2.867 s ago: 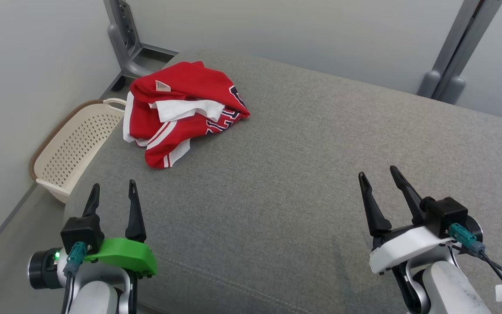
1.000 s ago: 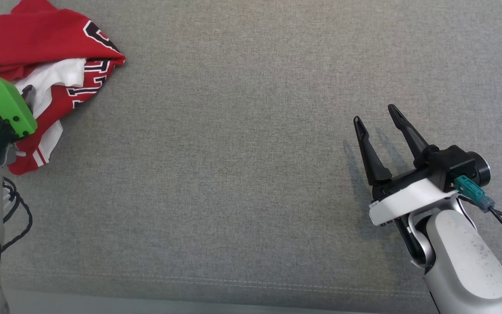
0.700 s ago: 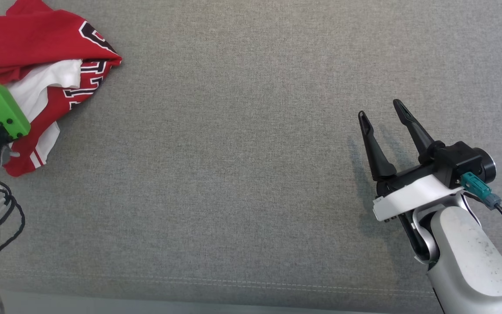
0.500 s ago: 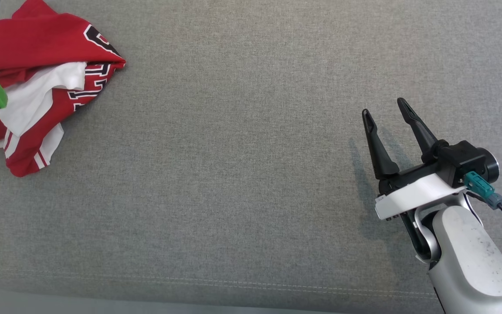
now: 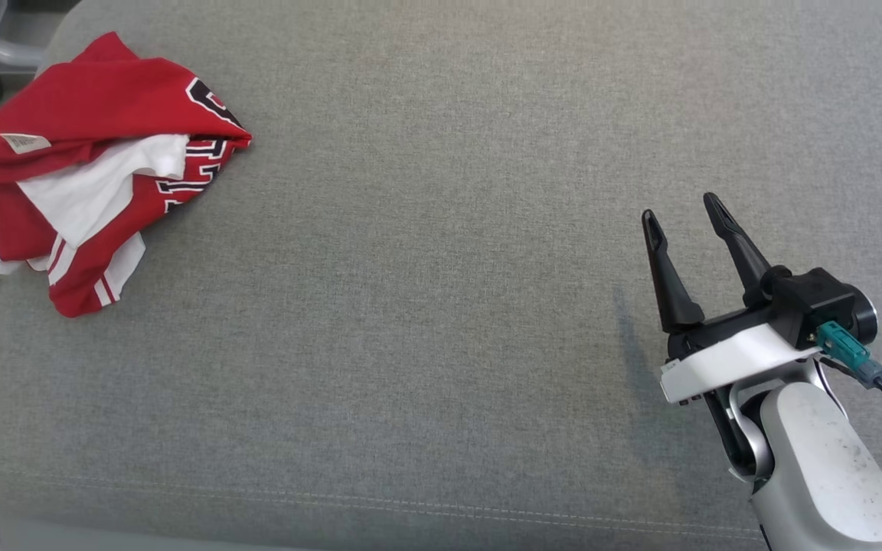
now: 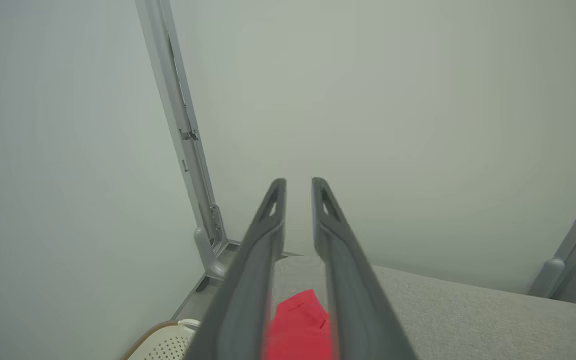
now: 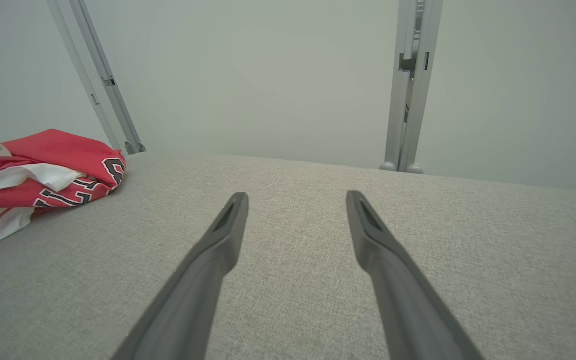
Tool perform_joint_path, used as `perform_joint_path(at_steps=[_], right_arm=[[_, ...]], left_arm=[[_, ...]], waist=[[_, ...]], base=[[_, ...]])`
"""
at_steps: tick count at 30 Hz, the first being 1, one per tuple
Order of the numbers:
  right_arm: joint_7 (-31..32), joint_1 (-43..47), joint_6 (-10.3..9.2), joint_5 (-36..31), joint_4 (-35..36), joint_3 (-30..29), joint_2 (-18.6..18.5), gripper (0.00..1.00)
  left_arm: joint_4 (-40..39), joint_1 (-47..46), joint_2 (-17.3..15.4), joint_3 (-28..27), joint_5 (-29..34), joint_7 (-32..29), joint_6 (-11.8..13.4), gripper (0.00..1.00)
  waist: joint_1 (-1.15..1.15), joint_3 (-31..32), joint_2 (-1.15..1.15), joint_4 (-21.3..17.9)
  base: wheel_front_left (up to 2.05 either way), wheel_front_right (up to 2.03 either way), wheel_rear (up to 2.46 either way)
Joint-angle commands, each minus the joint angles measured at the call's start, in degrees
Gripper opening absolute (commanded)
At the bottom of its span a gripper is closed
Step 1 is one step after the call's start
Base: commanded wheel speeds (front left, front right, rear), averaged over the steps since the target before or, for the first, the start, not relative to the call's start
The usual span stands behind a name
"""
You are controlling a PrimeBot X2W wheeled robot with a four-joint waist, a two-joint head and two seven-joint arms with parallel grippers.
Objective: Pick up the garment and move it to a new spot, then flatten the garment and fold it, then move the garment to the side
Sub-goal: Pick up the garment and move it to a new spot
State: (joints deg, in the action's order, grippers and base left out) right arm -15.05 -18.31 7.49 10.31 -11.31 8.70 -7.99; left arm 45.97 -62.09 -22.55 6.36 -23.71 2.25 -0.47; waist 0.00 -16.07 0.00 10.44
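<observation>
The left pincer point(image 6: 299, 185) is hanging over the far left corner of the grey cushion point(image 5: 441, 344), its fingers drawn almost together and gripping nothing. The garment point(image 5: 104, 99), a red jersey with white trim, dark lettering and a small tag, is lying crumpled at that corner. Its lettered fold is pointing right and its striped end toward the near edge, so its long axis is running diagonally. The right pincer point(image 5: 680, 208) is hovering near the right edge, fingers spread apart, empty.
</observation>
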Motion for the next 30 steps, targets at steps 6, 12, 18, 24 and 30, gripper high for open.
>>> perform_joint_path(at_steps=[6, 12, 18, 24, 30], right_arm=[[-0.2, 2.2, 0.00, -0.6, 0.4, -0.2, 0.6, 1.00], [-0.2, 4.0, 0.00, -0.9, 0.5, -0.3, 1.3, 1.00], [-0.2, 5.2, 0.00, -0.9, 0.1, -0.6, 1.6, 1.00], [-0.2, 6.3, 0.00, -0.4, -0.5, -1.3, 2.1, 1.00], [-0.2, 7.5, 0.00, -0.4, -0.9, -1.5, 2.7, 1.00]], left_arm=[[-7.9, 10.0, 2.5, -1.7, -2.1, 6.0, 1.9, 1.00], [-19.3, 24.5, 5.2, -3.0, -3.6, 10.4, 3.8, 1.00], [-27.0, 36.5, 6.9, -2.8, -2.9, 12.0, 5.0, 1.00], [-31.6, 45.2, 8.2, -2.6, -1.7, 12.7, 5.7, 1.00], [-35.9, 52.4, 9.7, -3.2, -0.3, 13.0, 6.4, 1.00]], waist=[[0.00, 4.5, 0.00, 2.3], [0.00, 7.6, 0.00, 3.4], [0.00, 9.3, 0.00, 4.2], [0.00, 11.0, 0.00, 4.6], [0.00, 12.6, 0.00, 4.7]], base=[[0.00, 0.00, 0.00], [0.00, 0.00, 0.00], [0.00, 0.00, 0.00], [0.00, 0.00, 0.00], [0.00, 0.00, 0.00]])
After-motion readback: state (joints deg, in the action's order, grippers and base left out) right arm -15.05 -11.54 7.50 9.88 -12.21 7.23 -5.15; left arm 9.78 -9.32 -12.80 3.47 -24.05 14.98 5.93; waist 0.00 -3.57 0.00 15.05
